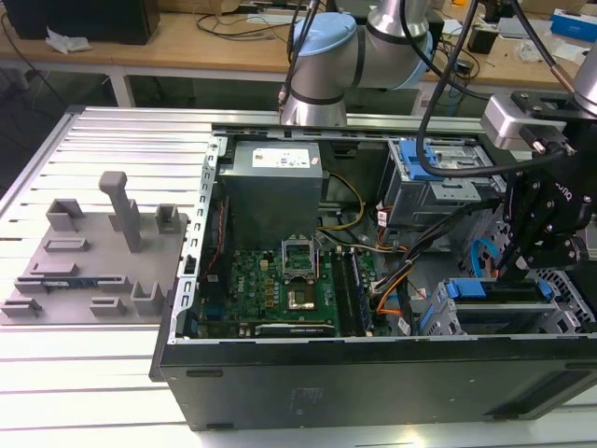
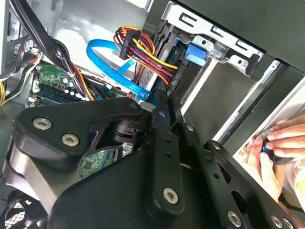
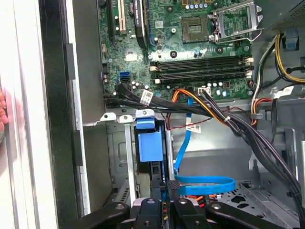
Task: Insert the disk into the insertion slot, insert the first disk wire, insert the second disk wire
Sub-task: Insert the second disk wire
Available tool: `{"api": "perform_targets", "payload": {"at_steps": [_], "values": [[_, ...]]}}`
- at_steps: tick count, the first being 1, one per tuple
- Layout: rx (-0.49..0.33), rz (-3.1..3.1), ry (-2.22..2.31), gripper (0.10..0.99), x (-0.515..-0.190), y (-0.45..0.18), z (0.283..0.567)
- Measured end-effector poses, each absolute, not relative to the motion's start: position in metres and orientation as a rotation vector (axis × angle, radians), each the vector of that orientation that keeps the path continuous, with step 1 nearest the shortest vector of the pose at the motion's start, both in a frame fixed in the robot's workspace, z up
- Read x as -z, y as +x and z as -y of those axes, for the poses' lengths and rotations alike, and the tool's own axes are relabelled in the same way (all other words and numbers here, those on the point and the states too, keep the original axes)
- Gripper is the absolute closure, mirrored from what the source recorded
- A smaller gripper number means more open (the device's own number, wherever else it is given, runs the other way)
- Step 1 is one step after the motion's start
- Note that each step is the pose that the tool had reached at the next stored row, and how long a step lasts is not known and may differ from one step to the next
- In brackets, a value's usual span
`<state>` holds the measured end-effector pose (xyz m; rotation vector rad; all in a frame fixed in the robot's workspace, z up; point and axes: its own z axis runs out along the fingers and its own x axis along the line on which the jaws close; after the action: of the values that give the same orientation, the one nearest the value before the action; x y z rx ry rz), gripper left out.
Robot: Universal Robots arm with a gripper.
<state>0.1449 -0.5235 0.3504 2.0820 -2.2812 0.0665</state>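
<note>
The disk (image 1: 494, 291), in its blue carrier, lies inside the insertion slot (image 1: 560, 313), a perforated grey cage at the case's front right in the exterior view. Its blue carrier end (image 3: 145, 143) faces the motherboard. A bundle of red, yellow and black wires (image 2: 143, 50) runs to a black plug at the disk's end (image 2: 194, 53). My gripper (image 3: 166, 188) hangs just above the cage (image 3: 119, 148), shut on the free end of the flat blue disk wire (image 3: 205, 183), which loops back to the motherboard. In the second wrist view the fingertips (image 2: 159, 102) hold that blue wire (image 2: 114, 67) close to the disk's connectors.
A grey power supply (image 1: 275, 187) and a taller bay unit with a blue latch (image 1: 434, 177) stand at the back of the case. The motherboard (image 1: 280, 289) lies in the middle, under thick black cables (image 3: 238, 124). A grey fixture plate (image 1: 93, 252) sits outside. A person's hand (image 2: 276, 148) is beside the case.
</note>
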Motion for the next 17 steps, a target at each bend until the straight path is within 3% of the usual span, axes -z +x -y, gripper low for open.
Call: {"api": "perform_targets", "payload": {"at_steps": [17], "values": [[-0.067, 2.281, 2.082, 0.922, -0.3497, 0.1470, 0.5246]]}}
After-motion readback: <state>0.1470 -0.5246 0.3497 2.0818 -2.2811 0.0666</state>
